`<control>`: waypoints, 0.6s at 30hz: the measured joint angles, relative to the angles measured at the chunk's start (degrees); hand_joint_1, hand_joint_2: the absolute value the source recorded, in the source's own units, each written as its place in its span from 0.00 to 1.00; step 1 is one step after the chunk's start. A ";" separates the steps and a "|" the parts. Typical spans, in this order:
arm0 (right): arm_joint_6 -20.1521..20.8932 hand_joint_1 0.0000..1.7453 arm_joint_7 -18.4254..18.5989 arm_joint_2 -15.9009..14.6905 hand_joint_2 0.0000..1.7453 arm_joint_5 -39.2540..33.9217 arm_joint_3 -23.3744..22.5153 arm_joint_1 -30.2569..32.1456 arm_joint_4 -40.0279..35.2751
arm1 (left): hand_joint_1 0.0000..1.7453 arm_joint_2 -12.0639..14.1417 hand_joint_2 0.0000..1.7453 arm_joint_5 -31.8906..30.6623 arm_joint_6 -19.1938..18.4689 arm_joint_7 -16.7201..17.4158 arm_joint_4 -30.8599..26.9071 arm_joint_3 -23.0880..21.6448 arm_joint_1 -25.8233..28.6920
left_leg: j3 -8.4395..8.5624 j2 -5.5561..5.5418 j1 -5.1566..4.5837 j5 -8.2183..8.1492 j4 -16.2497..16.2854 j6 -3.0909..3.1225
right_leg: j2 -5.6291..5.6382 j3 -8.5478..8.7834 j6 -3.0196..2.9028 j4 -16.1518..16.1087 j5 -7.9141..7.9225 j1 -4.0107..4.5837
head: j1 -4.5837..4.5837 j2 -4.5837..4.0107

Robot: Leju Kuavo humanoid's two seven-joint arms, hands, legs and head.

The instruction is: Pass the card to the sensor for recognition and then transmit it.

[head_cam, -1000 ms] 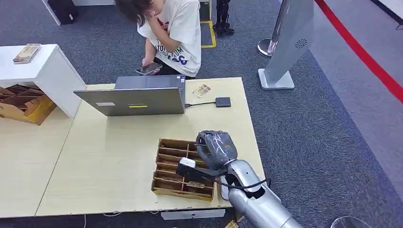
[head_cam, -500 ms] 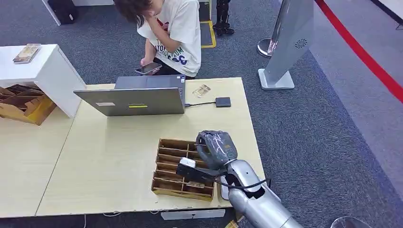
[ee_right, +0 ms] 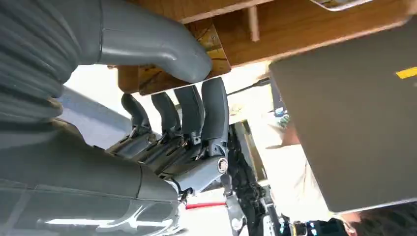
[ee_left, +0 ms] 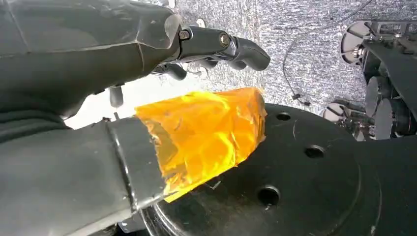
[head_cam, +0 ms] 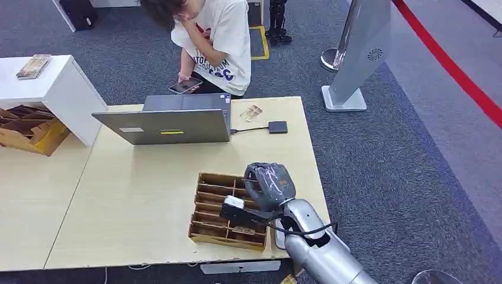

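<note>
Card (head_cam: 251, 112) beside sensor (head_cam: 277, 126); print unreadable. Right robot hand (head_cam: 267, 184) over tray (head_cam: 208, 208), fingers apart, empty.

Right hand (ee_right: 162, 123) empty, thumb (ee_right: 157, 46) apart from dark fingers (ee_right: 214, 113), beside wooden compartment tray (ee_right: 275, 34). Grey laptop lid (ee_right: 354, 128) past fingertips. Person in pale shirt (ee_right: 290, 172) behind.
</note>
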 joint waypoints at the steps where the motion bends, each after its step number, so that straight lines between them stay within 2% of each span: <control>1: -0.37 1.00 -4.82 -0.09 1.00 -5.80 -1.69 1.98 -3.25 | 0.00 0.00 0.00 0.00 0.09 -0.09 0.00 0.35 0.11 | -0.11 -0.11 0.00 0.01 0.00 0.01 | -0.13 -0.02 0.00 0.00 0.00 0.00 | 0.02 0.00; 2: -0.56 1.00 -9.55 -0.46 1.00 -15.60 -3.98 4.38 -9.94 | 0.00 0.00 0.00 0.00 0.20 -0.20 0.00 0.90 0.42 | -0.28 -0.19 -0.01 0.04 0.00 0.00 | -0.18 -0.16 0.00 0.01 0.00 -0.01 | 0.04 0.00; 3: -0.59 1.00 -11.66 -0.55 1.00 -24.48 -5.56 5.20 -15.70 | 0.00 0.00 0.00 0.00 0.39 -0.46 0.00 1.33 0.65 | -0.35 -0.12 -0.04 0.04 0.00 -0.01 | -0.10 -0.28 -0.01 0.02 0.03 -0.03 | -0.04 0.00; 4: -0.54 1.00 -10.25 -0.59 1.00 -30.84 -6.72 5.16 -20.04 | 0.00 0.00 0.00 0.00 0.50 -0.55 0.00 1.55 0.72 | -0.28 0.02 -0.03 0.03 0.00 -0.02 | 0.02 -0.28 -0.01 0.01 0.02 -0.02 | -0.02 0.00; 5: -0.39 1.00 -8.48 -0.81 1.00 -34.11 -7.55 5.29 -23.40 | 0.00 0.00 0.00 0.00 0.50 -0.57 0.00 1.66 0.71 | -0.24 0.01 -0.02 0.00 0.00 -0.01 | 0.03 -0.23 0.00 0.00 0.00 -0.01 | 0.02 0.00; 7: -0.41 1.00 -7.96 -1.29 1.00 -33.11 -8.87 6.23 -27.81 | 0.00 -0.02 0.00 0.00 0.55 -0.66 0.00 2.03 0.72 | -0.26 -0.01 -0.02 -0.02 -0.01 0.00 | 0.02 -0.25 0.00 0.00 -0.01 -0.01 | 0.00 0.00; 10: -0.67 1.00 -9.06 -1.44 1.00 -31.39 -9.55 7.33 -31.47 | 0.00 -0.02 0.00 0.00 0.63 -0.66 0.00 2.54 0.56 | -0.25 0.03 -0.02 -0.05 -0.01 -0.03 | 0.04 -0.27 0.00 0.00 -0.01 -0.01 | 0.02 0.00; 18: -0.83 1.00 -10.21 -1.66 1.00 -31.30 -10.44 8.31 -34.27 | 0.00 -0.07 0.00 0.00 0.65 -0.68 0.00 2.93 0.57 | -0.24 0.03 -0.01 -0.03 -0.02 -0.03 | 0.05 -0.25 0.00 0.01 -0.01 0.00 | 0.00 0.00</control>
